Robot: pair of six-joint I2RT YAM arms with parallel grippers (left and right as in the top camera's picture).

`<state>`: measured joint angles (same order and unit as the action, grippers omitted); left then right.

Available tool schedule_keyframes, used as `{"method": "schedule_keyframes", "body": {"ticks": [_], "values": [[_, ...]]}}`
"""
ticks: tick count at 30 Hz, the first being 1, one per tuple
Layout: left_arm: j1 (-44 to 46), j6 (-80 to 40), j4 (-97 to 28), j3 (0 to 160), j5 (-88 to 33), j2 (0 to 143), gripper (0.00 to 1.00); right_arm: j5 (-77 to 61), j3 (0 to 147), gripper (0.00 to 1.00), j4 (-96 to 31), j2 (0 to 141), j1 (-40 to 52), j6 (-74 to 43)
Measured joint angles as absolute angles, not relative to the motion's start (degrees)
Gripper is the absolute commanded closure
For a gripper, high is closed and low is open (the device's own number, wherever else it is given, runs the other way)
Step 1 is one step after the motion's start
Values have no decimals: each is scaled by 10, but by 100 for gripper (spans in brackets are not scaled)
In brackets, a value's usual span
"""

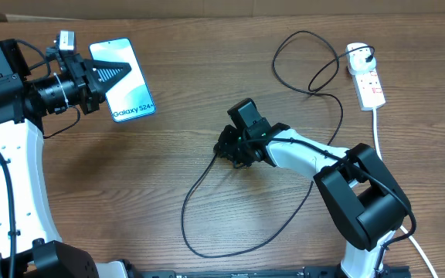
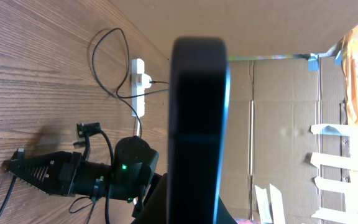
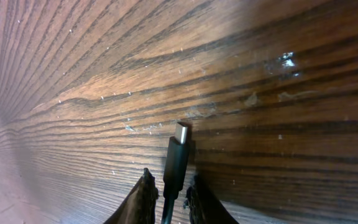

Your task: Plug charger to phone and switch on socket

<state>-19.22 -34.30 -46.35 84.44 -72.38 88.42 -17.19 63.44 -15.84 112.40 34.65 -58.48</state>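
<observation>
Left hand (image 1: 113,76) clamps the phone (image 1: 130,96), well left of the socket (image 1: 369,83). Right hand (image 3: 169,190) sits narrow astride the charger (image 3: 176,158) tip; grip unclear. A loose pinch could let the tip twist and miss the phone.

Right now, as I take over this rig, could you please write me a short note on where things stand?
Left gripper: shut on the phone, far left.
Right gripper: low at the centre, fingers close on both sides of the charger connector tip; firm grip not certain.
Socket: far right, with the charger's white adapter sitting in it.
Done: phone held, connector reached.
Left to do: grip the connector, plug it into the phone, switch on the socket; switch state too small to see.
</observation>
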Motion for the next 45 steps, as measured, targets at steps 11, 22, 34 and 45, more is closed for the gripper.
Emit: {"method": "schedule_keyframes", "body": {"ticks": [11,22,34,45], "values": [[-192,-343,-463,844,-724,884,96,-174,634,85,-158,1125,345,-585],[-192,-343,-463,844,-724,884,96,-190,634,85,-158,1126,344,-583],[-192,-343,-467,844,-724,884,96,-216,634,87,-167,1128,316,-566],[-192,-343,-467,844,-724,884,96,-230,634,96,-168,1131,316,-559]]}}
